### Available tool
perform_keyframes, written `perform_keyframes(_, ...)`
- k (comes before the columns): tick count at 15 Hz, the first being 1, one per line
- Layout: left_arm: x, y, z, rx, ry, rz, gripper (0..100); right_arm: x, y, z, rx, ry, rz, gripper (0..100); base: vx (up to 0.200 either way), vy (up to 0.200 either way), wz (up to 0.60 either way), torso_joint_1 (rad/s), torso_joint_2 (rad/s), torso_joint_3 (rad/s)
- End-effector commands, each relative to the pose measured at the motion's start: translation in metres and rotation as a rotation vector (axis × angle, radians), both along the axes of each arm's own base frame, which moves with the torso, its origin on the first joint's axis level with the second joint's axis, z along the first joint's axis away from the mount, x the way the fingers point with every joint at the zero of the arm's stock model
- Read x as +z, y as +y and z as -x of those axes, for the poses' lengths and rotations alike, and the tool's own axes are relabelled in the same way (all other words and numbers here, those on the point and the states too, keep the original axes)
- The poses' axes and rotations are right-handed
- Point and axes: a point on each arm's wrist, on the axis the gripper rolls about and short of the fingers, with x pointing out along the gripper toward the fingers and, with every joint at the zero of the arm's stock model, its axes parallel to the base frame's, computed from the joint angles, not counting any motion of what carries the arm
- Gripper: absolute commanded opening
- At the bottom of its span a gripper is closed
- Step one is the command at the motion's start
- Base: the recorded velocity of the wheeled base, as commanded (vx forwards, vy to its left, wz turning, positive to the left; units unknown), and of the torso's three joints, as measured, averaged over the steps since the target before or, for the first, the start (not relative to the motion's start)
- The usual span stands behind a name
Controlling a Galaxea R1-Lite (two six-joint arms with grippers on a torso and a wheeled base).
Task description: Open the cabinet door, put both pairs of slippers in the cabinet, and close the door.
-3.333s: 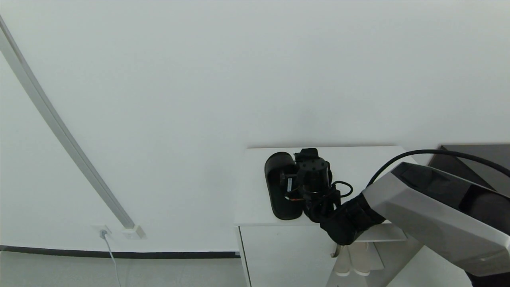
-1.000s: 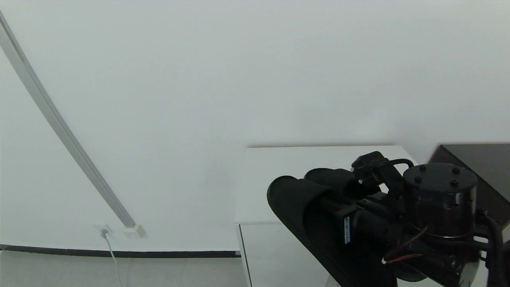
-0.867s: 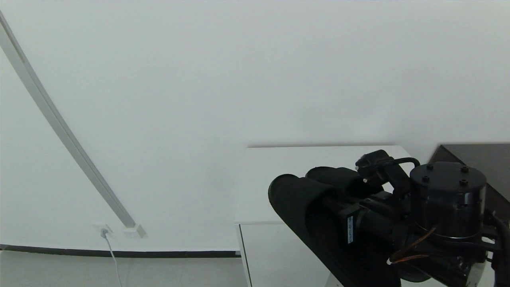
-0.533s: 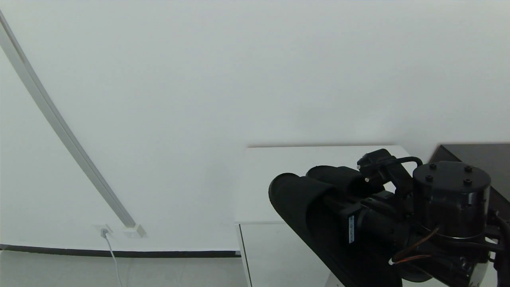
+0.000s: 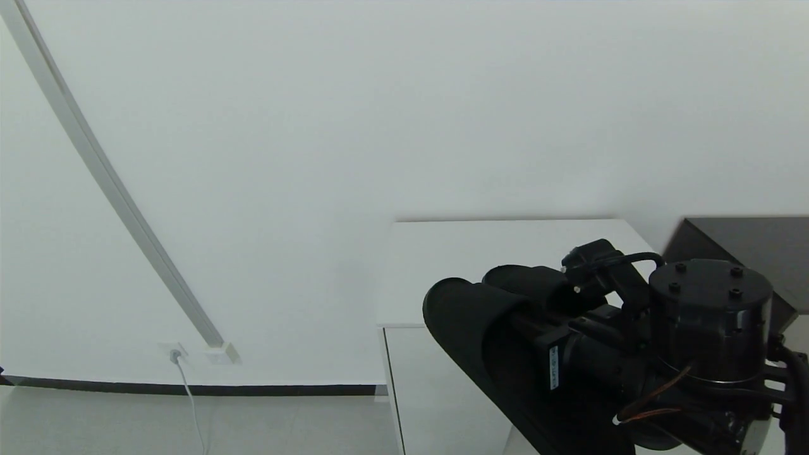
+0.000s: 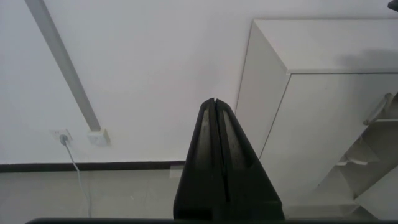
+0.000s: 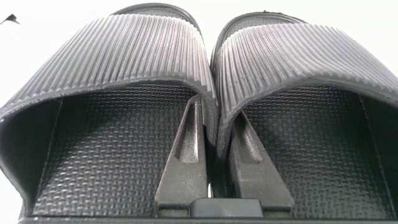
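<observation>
**Slippers of black ribbed rubber (image 7: 143, 93) pinched in right gripper at white cabinet**

The right gripper (image 7: 216, 124) is clamped on the pair. One black finger (image 7: 186, 168) lies in each slipper on the patterned footbed, its tip reaching under the ribbed strap. The two adjoining inner side walls are squeezed between them, and the slippers sit side by side, touching along that seam. From the head camera the pair hangs clear of any surface, crossing the front edge of the cabinet's top toward its right half.

The left gripper (image 6: 214, 106) holds nothing; its two dark fingers are pressed flat together. It points at the white wall just beside the cabinet's left side panel.

The low white cabinet (image 5: 505, 253) stands against that wall. A slim metal bar handle (image 6: 379, 109) is fixed to its front panel, and white shelves (image 6: 357, 163) show past the handle. A dark flat surface (image 5: 746, 240) sits just beyond the cabinet's right edge. On the wall, a grey trunking strip (image 5: 114, 183) slants down to a socket (image 5: 172, 351) near the floor, with a white cable (image 5: 193, 404) plugged in.
</observation>
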Motion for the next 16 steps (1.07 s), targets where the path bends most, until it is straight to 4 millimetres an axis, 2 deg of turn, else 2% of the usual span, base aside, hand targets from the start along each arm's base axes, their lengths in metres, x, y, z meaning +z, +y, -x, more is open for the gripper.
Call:
perform_keyframes(1,0.0,0.0,-0.0001,0.002,0.001,0.0,0,-0.002,0.0009,-0.0009,-0.001,0.005,0.004,0,-0.2,0.0,0.0,0.002,0.01,0.007)
perform_keyframes(3,0.0,0.0,-0.0001,0.003,0.001,-0.001,0,-0.0044,0.0021,-0.0019,-0.003,0.011,0.012,0,-0.2,0.0,0.0,-0.002,0.0,0.007)
perform_keyframes(16,0.0,0.0001,-0.0001,0.006,0.001,0.002,0,-0.0096,0.0013,0.0007,-0.002,0.018,0.032,0,0.0,0.0,0.0,0.0,0.0,0.0)
